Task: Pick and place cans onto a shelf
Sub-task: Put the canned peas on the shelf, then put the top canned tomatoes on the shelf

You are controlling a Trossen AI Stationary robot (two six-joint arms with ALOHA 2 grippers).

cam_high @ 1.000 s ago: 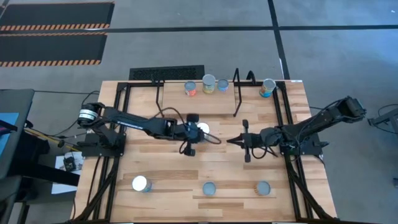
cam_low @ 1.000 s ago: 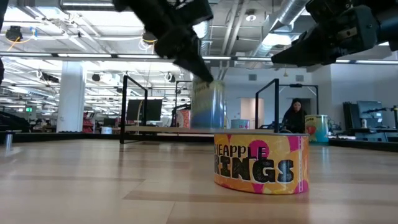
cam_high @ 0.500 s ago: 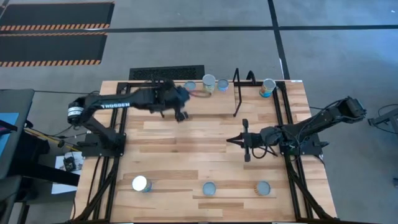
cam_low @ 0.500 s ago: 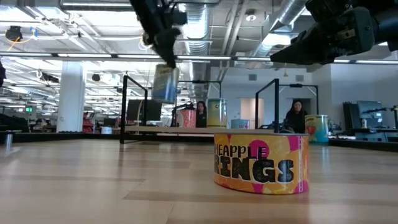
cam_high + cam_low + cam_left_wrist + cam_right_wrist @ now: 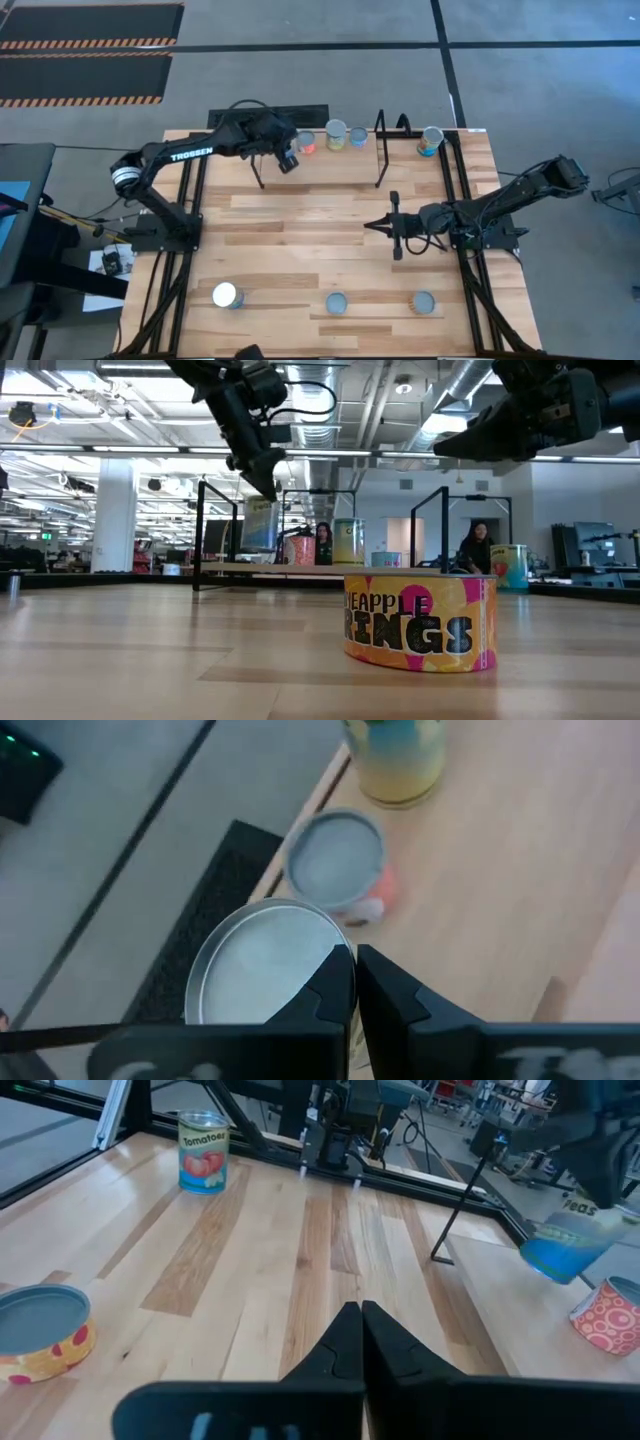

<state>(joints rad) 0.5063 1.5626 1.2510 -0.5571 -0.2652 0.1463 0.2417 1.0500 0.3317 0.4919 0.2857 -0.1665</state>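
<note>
My left gripper (image 5: pixel 289 162) is at the far left of the shelf (image 5: pixel 340 166), shut on a blue-labelled can (image 5: pixel 262 525) with a silver top (image 5: pixel 262 965). Three more cans stand upright on the shelf board: a red-patterned one (image 5: pixel 306 143), a yellow-green one (image 5: pixel 336 133) and a small blue one (image 5: pixel 359 137). Another can (image 5: pixel 431 141) stands outside the shelf's right end frame. Three cans (image 5: pixel 226 295) (image 5: pixel 337 303) (image 5: pixel 424 302) stand near the table's near edge. My right gripper (image 5: pixel 385 226) is shut and empty above the table's middle right. My left gripper pinches the can's top rim (image 5: pixel 335 952) at one side between its two fingers, coming from above. The can hangs tilted below the fingers (image 5: pixel 570 1245), clear of the shelf board, just beside the red-patterned can (image 5: pixel 610 1315).
The shelf's black wire end frames (image 5: pixel 258 152) (image 5: pixel 380 150) rise on either side of the board. The pineapple-rings can (image 5: pixel 420 622) stands close to the low camera. A tomato can (image 5: pixel 204 1152) stands near the table's near edge. People stand in the room behind.
My left gripper has carried the blue can from the table's middle toward the far edge and left, to the shelf's left part, then lowered it toward the board beside the red-patterned can. The can stays hanging in the hold.
</note>
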